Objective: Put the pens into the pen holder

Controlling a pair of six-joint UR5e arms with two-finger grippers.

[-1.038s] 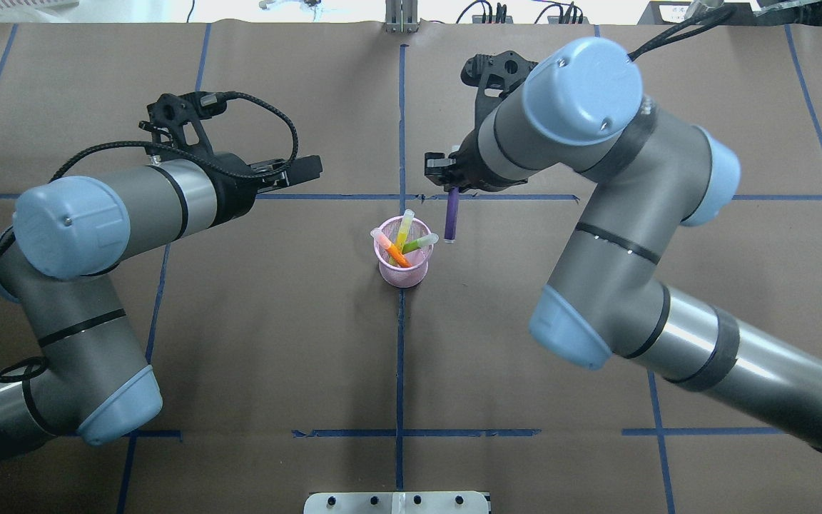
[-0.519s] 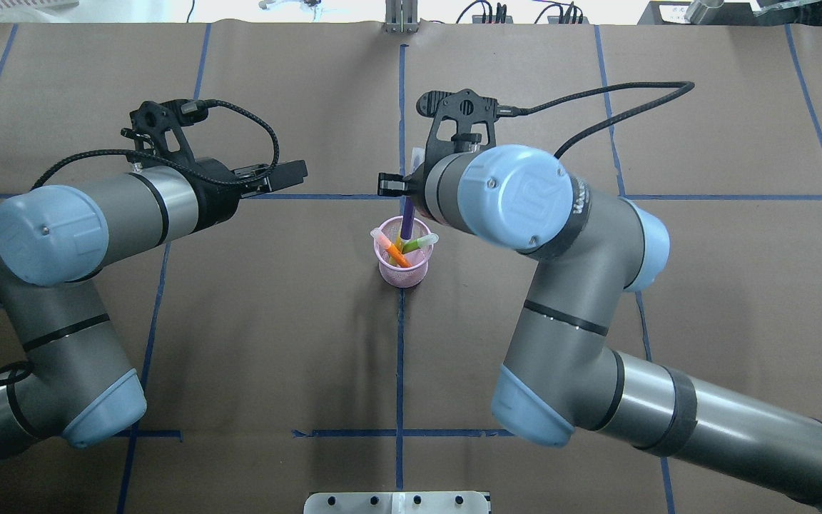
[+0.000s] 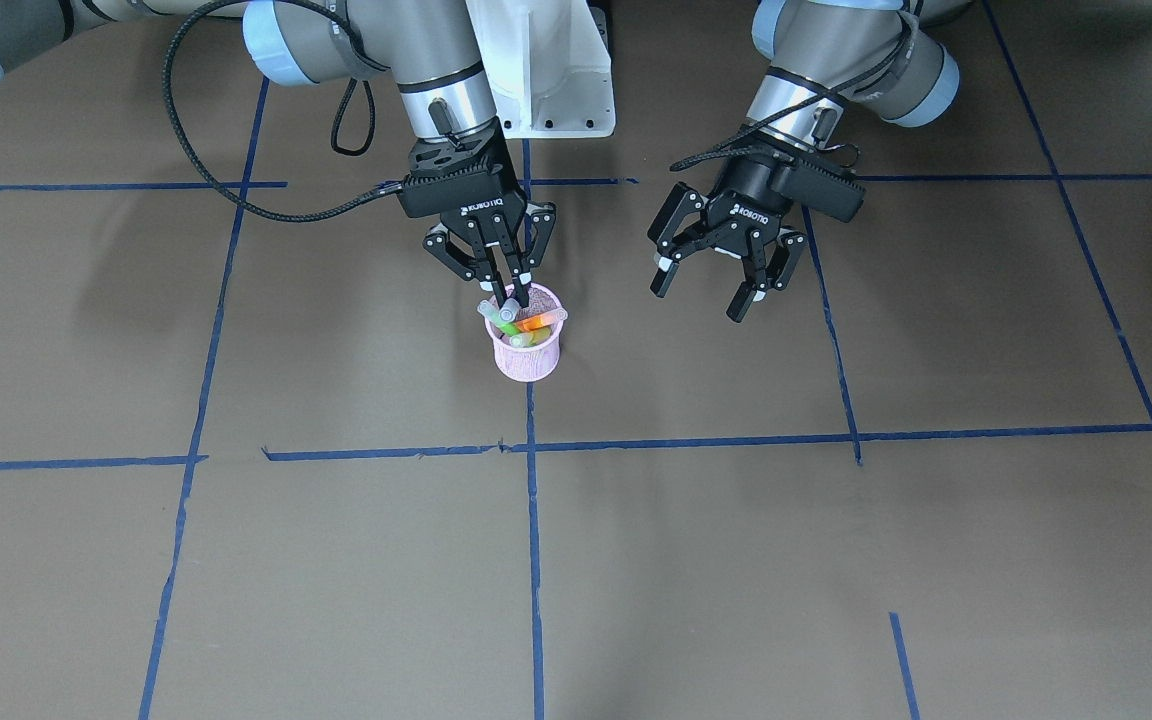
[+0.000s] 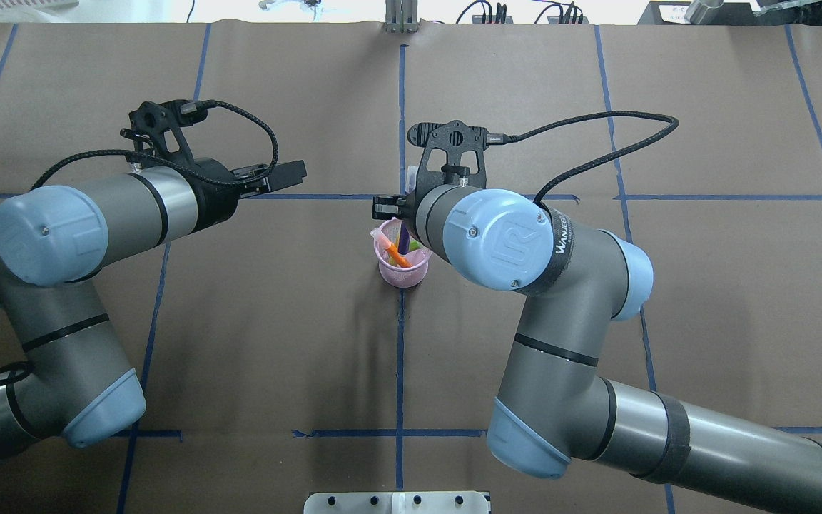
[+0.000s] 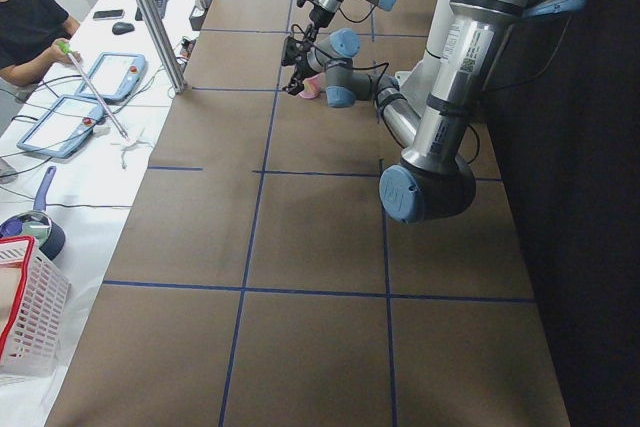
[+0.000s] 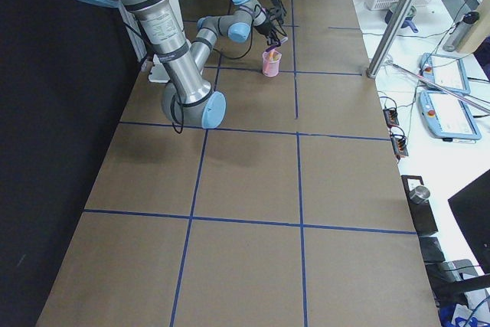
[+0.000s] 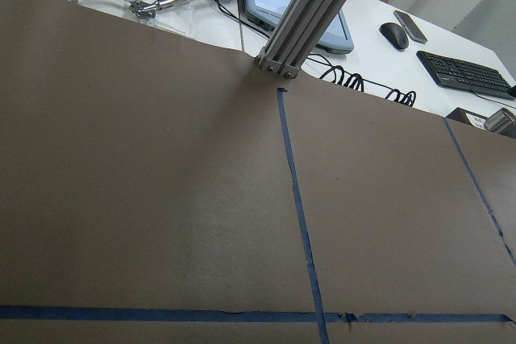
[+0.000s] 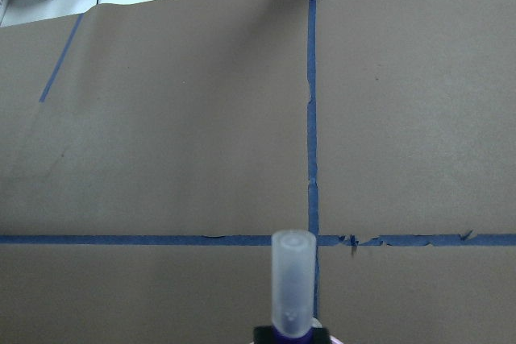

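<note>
Overhead, the right arm's wrist (image 4: 441, 214) sits to the right of the jaws, so the fingertips show there. The side of the pen holder (image 4: 389, 268) beneath them is covered, and only a sliver of the purple pen (image 4: 406, 234) peeks out. On the right wrist camera the pale cap (image 8: 292, 279) stands clear, but the barrel runs off the bottom edge, below the jaws' reach of the frame. From the front, the pinched fingers (image 3: 496, 270) mask the barrel between them; how deep its tip sits can't be told. In both side views the holder is a pink speck under the jaws, the pens (image 3: 534, 324) in it too small to tell apart.
</note>
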